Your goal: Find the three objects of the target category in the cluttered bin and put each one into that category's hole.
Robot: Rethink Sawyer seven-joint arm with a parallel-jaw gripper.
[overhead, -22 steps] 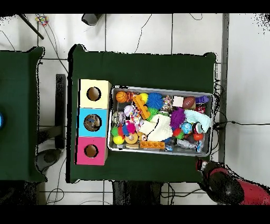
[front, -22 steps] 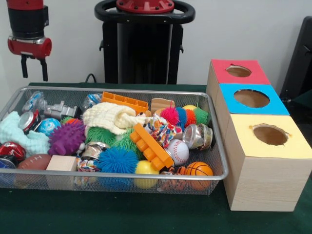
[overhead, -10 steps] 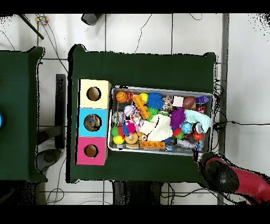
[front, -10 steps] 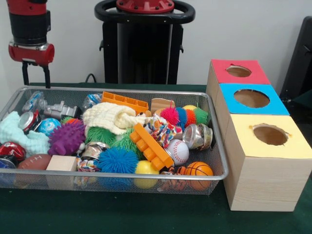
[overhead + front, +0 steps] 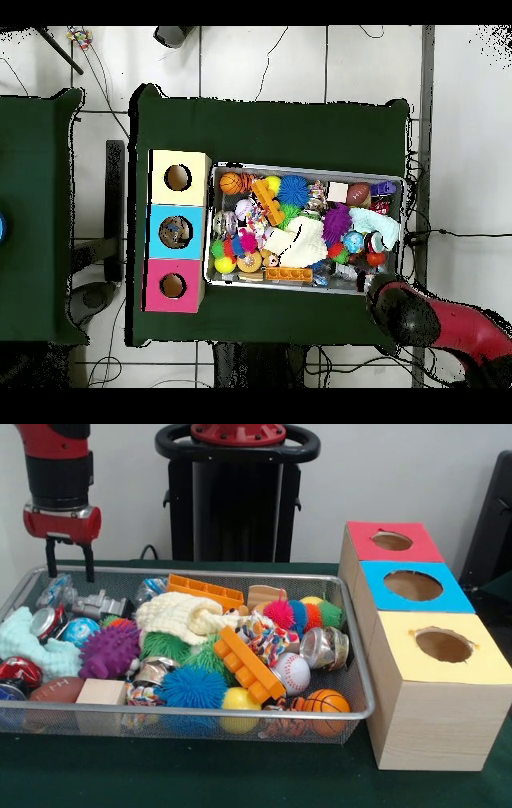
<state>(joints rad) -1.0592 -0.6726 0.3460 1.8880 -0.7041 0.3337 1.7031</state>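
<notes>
My gripper (image 5: 69, 565) hangs open and holds nothing, just above the far left corner of the wire bin (image 5: 200, 574). From overhead the wrist (image 5: 403, 312) sits at the bin's (image 5: 305, 167) lower right corner. Under the gripper lie a crumpled clear wrapper (image 5: 56, 590) and a grey toy (image 5: 100, 605). The bin also holds a baseball (image 5: 292, 672), a basketball (image 5: 326, 702), a football (image 5: 56, 688), spiky balls (image 5: 190, 686), orange bricks (image 5: 246, 664), cans (image 5: 324, 646) and a white cloth (image 5: 184, 616). To the bin's right stand three boxes with holes: red (image 5: 392, 541), blue (image 5: 414, 586), yellow (image 5: 442, 646).
A wooden block (image 5: 102, 692) and a light blue cloth (image 5: 28, 644) lie at the bin's near left. The boxes touch the bin's right side. Green cloth (image 5: 200, 776) covers the table. Overhead, the boxes (image 5: 175, 232) line the bin's left side.
The gripper has moved right toward the bin's far left corner. Its fingers stay apart. Nothing in the bin has shifted.
</notes>
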